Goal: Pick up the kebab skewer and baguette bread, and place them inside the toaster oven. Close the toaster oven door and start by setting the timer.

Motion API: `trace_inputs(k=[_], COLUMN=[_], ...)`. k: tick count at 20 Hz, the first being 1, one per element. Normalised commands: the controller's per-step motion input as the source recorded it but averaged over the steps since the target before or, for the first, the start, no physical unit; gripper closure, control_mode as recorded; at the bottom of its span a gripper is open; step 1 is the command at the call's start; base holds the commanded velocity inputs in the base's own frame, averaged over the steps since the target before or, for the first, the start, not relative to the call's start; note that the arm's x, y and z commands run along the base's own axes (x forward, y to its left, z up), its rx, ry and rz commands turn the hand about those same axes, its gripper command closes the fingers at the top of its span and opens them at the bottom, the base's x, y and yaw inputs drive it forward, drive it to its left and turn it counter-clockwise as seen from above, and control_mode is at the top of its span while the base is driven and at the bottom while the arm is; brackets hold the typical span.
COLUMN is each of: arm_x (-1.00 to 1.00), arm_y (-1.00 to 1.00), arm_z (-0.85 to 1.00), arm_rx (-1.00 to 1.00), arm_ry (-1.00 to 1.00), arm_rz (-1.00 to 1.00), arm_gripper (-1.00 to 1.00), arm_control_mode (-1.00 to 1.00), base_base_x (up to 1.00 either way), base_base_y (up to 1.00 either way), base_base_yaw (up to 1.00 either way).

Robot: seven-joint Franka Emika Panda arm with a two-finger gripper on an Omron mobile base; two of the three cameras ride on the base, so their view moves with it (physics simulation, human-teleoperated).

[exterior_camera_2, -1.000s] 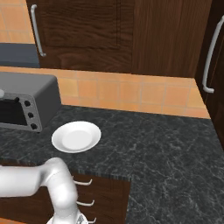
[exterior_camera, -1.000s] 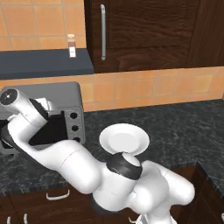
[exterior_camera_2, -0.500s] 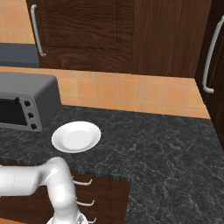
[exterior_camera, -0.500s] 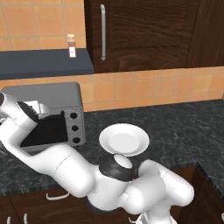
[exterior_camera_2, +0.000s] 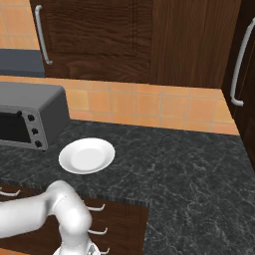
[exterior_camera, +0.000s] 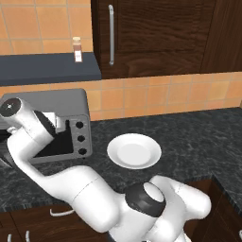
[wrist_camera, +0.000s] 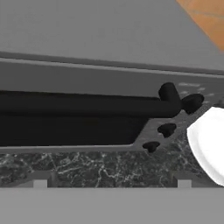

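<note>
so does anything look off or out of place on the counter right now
Nothing stands out. The toaster oven sits square on the counter with its door shut, and the white plate beside it lies flat and bare. No spills or damage.

Grey toaster oven (exterior_camera_2: 30, 119) on counter; toaster oven door (wrist_camera: 70, 127) apparently shut.

Even, bright rendered light, faint shadows (hand view slightly soft).

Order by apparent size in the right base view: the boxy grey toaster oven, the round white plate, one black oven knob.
1. Boxy grey toaster oven, partly cut off
2. Round white plate
3. Black oven knob
</note>
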Motion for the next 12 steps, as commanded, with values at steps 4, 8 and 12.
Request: trace_inputs(k=[4, 8, 12], arm_x=[-0.72, -0.53, -0.47], arm_y=[-0.39, -0.53, -0.62], arm_z=[-0.04, -0.05, 0.00], arm_rx=[0.05, -0.02, -0.14], arm_ry=[-0.08, -0.02, 0.01], arm_rz=[0.07, 0.19, 0.34], arm_gripper=[-1.00, -1.00, -1.00], arm_control_mode=[-1.00, -1.00, -1.00], base_base_x=[0.00, 0.00, 0.00], base_base_y=[0.00, 0.00, 0.00], base_base_yaw=[0.00, 0.00, 0.00])
